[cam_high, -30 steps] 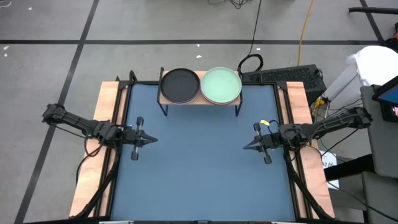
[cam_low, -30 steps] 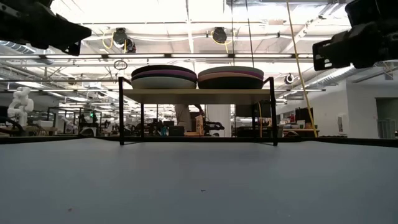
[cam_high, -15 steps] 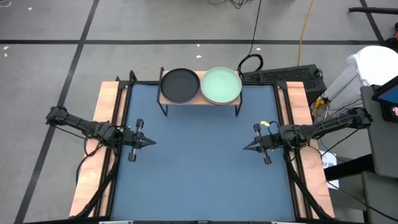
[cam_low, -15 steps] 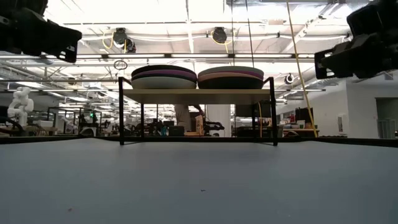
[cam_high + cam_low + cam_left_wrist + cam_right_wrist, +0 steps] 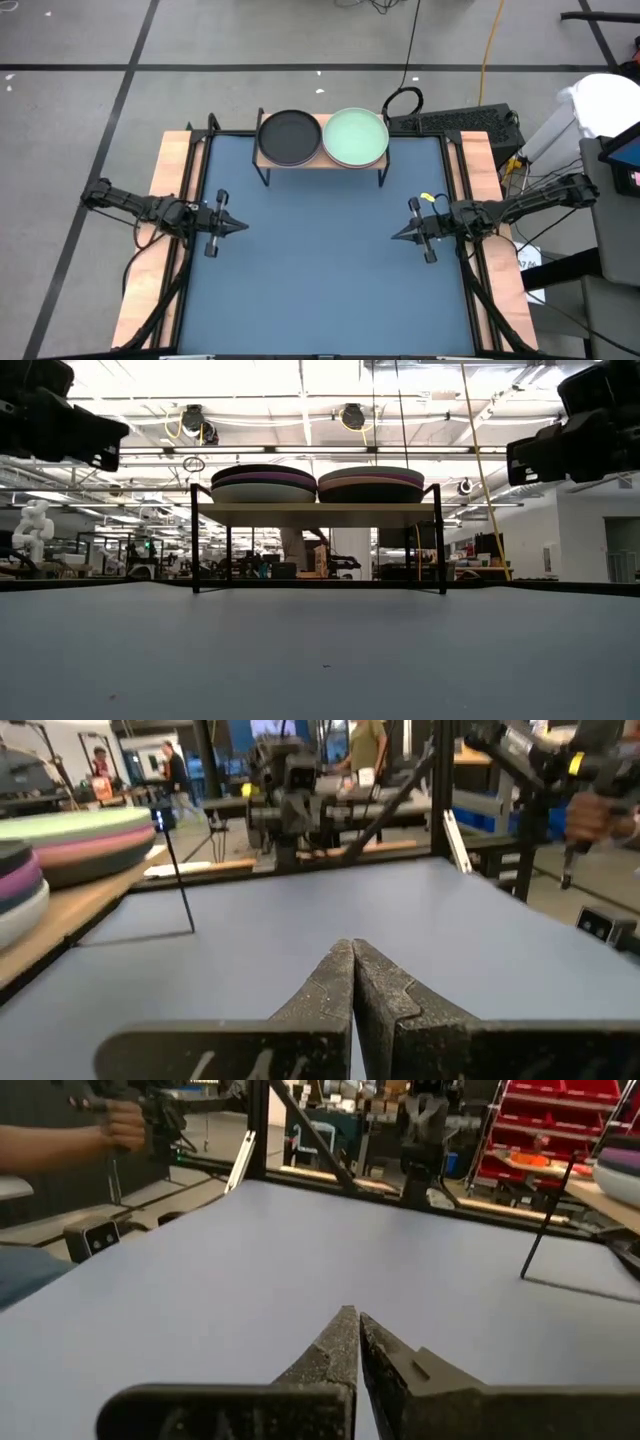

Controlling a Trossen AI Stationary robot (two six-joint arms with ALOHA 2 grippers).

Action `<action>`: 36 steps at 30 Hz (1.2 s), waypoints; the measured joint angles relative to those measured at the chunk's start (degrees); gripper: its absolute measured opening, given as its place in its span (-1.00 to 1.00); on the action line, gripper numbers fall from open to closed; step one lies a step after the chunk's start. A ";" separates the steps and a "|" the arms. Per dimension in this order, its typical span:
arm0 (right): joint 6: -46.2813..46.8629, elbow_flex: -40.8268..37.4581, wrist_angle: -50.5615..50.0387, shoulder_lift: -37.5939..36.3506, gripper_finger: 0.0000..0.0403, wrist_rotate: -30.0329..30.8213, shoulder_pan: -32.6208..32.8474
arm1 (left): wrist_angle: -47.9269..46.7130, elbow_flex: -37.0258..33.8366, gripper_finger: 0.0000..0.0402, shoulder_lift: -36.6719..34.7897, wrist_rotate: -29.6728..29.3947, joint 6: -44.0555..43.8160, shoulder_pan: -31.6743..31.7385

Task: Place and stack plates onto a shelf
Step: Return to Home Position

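Observation:
The shelf point(image 5: 321, 162) stands at the table's far edge on thin black legs. On its board point(image 5: 320, 509) rest two stacks of plates side by side: the left stack point(image 5: 263, 484) has a dark charcoal plate point(image 5: 290, 137) on top, the right stack point(image 5: 371, 484) a mint green one point(image 5: 355, 137). My left gripper point(image 5: 244, 226) hovers level over the table's left side, shut and with nothing in it, its tips point(image 5: 352, 948) pointing toward the middle. My right gripper point(image 5: 394, 236) hovers level over the right side, shut too, with its tips point(image 5: 351, 1315) pointing inward.
The blue-grey tabletop point(image 5: 320, 270) lies between the two grippers, with wooden strips along its sides point(image 5: 170, 190). A keyboard point(image 5: 455, 120) and cables lie beyond the far right corner. A person's hand point(image 5: 122, 1125) shows past the table's side.
My left gripper has sunk and drawn back a little toward the table's left edge, staying shut and level. My right gripper has sunk slightly. The plates and shelf have kept still.

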 joint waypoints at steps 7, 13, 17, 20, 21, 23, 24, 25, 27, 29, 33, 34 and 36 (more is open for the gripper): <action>-0.08 -0.08 -5.34 -5.08 -1.00 0.18 -0.04 | -3.69 0.11 -1.00 -4.85 0.07 -0.45 0.04; -0.46 -0.11 -9.55 -10.60 -1.00 0.41 -0.04 | -3.87 0.11 -1.00 -4.83 0.04 -0.51 0.04; -0.55 -0.15 -12.76 -13.88 -1.00 0.45 -0.04 | -3.90 0.11 -1.00 -4.83 -0.44 0.33 0.05; -0.57 -0.20 -14.70 -16.02 -1.00 0.48 -0.04 | -3.90 0.11 -1.00 -4.83 -0.61 0.44 0.78; -0.57 -0.20 -15.29 -16.71 -1.00 0.48 -0.04 | -3.90 0.11 -1.00 -4.83 -0.63 0.35 1.09; -0.59 -0.20 -16.81 -17.98 -1.00 0.57 -0.04 | -3.90 0.11 -1.00 -4.83 -0.63 0.35 1.77; -0.59 -0.22 -17.53 -18.72 -1.00 0.90 -0.04 | -3.90 0.11 -1.00 -4.83 -0.63 0.57 2.13; -0.56 -0.22 -18.12 -19.48 -1.00 1.67 -0.04 | -3.90 0.11 -1.00 -4.83 -0.62 0.95 2.49; -0.60 -0.22 -19.38 -21.03 -1.00 2.33 -0.07 | -3.90 0.11 -1.00 -4.83 -0.64 1.80 3.49; -0.79 -0.22 -20.51 -22.51 -1.00 3.29 -0.07 | -3.90 0.11 -1.00 -4.83 -0.63 2.37 4.86; -1.49 -0.26 -21.59 -25.25 -1.00 3.27 -0.07 | -3.93 0.11 -1.00 -4.83 -0.13 2.71 7.77; -1.60 -0.26 -21.80 -25.77 -1.00 3.26 -0.07 | -3.70 -0.01 -1.00 -4.83 0.68 2.77 8.45; -1.64 -0.26 -21.91 -26.73 -1.00 3.22 -0.07 | -0.39 -1.35 -1.00 -4.83 3.18 2.81 9.86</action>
